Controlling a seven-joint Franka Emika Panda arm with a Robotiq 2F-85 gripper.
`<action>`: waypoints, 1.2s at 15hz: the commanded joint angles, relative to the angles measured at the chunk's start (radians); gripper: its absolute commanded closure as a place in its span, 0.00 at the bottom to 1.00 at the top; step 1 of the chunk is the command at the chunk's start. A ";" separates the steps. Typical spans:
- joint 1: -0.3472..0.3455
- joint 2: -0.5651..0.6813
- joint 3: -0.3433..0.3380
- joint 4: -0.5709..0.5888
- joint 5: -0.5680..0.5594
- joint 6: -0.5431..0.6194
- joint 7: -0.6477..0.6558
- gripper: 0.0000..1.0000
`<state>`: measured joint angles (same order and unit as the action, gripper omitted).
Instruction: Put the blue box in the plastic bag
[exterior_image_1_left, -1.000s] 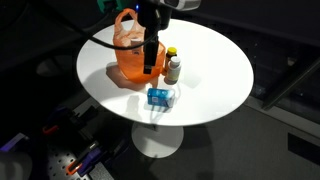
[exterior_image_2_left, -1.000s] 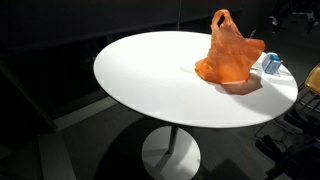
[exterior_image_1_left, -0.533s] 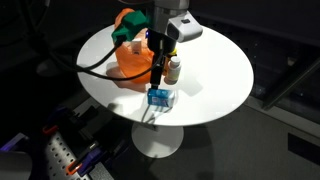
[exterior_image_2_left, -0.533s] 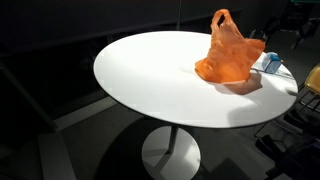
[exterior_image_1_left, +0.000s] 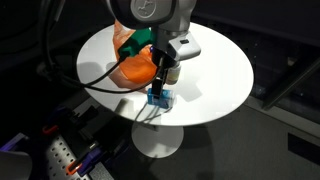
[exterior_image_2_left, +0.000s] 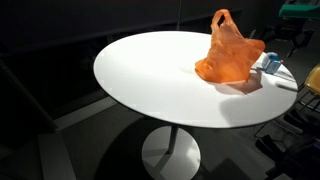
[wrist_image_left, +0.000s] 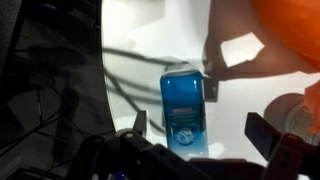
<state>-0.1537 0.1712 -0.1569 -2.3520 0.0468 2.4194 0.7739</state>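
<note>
Fig.: arm over round white table (exterior_image_1_left: 215, 70). The gripper (exterior_image_1_left: 160, 84) hung directly above the blue box (exterior_image_1_left: 160, 97), which lay flat on the tabletop nr the rim, just in front of the orange plastic bag (exterior_image_1_left: 135, 68) and not inside it. Wrist view: fingers (wrist_image_left: 262, 130) were spread wide, one on each side of the box, w/ the box closer to one finger than the other. Whether either finger touched it could not be told. In an ext. view the bag (exterior_image_2_left: 228, 55) stood upright, handles up, w/ the box (exterior_image_2_left: 272, 64) beside it.
</note>
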 joint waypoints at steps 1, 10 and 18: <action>0.021 0.019 -0.020 0.001 0.002 0.017 0.038 0.00; 0.035 -0.006 -0.028 0.017 0.010 -0.019 0.030 0.75; 0.046 -0.192 0.013 0.078 0.030 -0.137 -0.003 0.82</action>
<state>-0.1160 0.0494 -0.1629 -2.2942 0.0506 2.3294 0.7982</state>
